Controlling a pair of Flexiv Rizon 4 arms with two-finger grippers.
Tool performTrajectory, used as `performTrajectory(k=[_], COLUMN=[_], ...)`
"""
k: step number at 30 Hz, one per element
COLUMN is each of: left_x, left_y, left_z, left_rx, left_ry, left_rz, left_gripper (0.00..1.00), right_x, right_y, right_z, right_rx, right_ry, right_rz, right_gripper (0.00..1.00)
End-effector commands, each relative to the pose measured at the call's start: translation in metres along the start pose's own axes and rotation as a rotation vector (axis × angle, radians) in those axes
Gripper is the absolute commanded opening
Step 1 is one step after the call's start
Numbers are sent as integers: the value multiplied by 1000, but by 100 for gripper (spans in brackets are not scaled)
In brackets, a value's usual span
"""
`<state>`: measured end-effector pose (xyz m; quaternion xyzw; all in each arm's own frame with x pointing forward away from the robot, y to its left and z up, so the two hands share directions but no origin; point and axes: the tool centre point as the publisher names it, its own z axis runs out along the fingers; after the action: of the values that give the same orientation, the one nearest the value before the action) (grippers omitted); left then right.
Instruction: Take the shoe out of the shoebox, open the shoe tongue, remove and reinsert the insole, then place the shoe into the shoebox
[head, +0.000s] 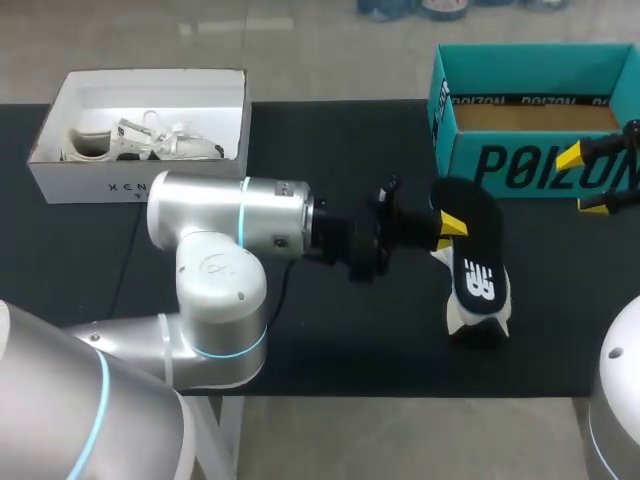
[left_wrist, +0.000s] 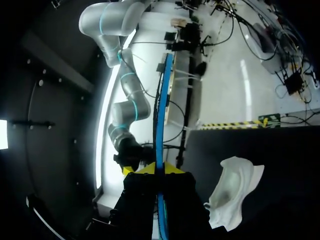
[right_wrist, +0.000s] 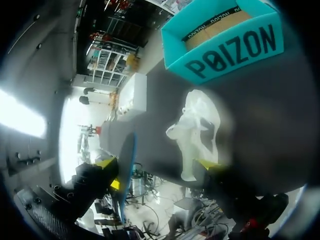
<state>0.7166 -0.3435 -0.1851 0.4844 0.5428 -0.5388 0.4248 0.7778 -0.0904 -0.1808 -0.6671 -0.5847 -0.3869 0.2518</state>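
Insole (head: 478, 262) pinched edge-on in my L gripper (head: 447, 232), over shoe (left_wrist: 232, 190), near side of teal shoebox (head: 530, 165). R gripper (head: 585, 182) spread, idle. Reinsert toe-first; R shld steady shoe.

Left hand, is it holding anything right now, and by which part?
The left hand is shut on the black insole, pinching its side edge, nearer the end toward the teal shoebox.

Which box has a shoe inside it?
The white shoebox at the table's far left corner: a white sneaker lies in it. The teal shoebox on the right shows only its bare brown floor.
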Motion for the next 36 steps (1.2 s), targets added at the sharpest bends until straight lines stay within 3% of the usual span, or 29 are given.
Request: performTrajectory(k=[1, 6, 19, 32, 36], left_x=[-1, -3, 0, 10, 11], left_y=[-5, -8, -7, -7, -7], left_z=[3, 4, 1, 4, 5], left_rx=[-7, 0, 2, 8, 10], left_ry=[11, 25, 34, 49, 54], left_rz=[-4, -4, -25, -47, -50], left_gripper=[0, 0, 0, 0, 0], right_x=[2, -23, -64, -61, -60], right_y=[-16, -40, -79, -92, -91], right_z=[-11, -19, -51, -76, -74], right_rx=[77, 101, 154, 254, 215], right_ry=[-219, -315, -249, -243, -264], right_rz=[-127, -186, -451, -596, -552], right_gripper=[100, 100, 100, 100, 100])
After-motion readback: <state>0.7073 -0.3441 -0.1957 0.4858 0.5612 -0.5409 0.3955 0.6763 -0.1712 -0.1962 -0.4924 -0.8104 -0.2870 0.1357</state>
